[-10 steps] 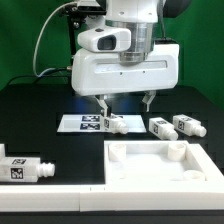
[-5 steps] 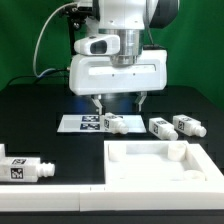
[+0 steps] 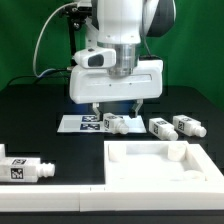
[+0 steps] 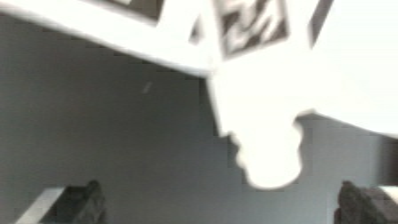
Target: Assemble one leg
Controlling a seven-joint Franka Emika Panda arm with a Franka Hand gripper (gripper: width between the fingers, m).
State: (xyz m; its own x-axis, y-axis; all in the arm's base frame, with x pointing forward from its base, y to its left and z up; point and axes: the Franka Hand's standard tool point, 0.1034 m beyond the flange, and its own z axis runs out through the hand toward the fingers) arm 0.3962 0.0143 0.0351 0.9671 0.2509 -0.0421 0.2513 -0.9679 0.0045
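the gripper is hanging open astride the leg, eleven o'clock of the panel; it should be centring before clenching gently.

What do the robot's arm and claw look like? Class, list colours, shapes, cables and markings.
The arm is glossy white, with a dark grey joint section near the top. It ends in a claw with a wide, boxy white body and two thin dark fingers. A pale cable loops beside the arm. No markings are legible.
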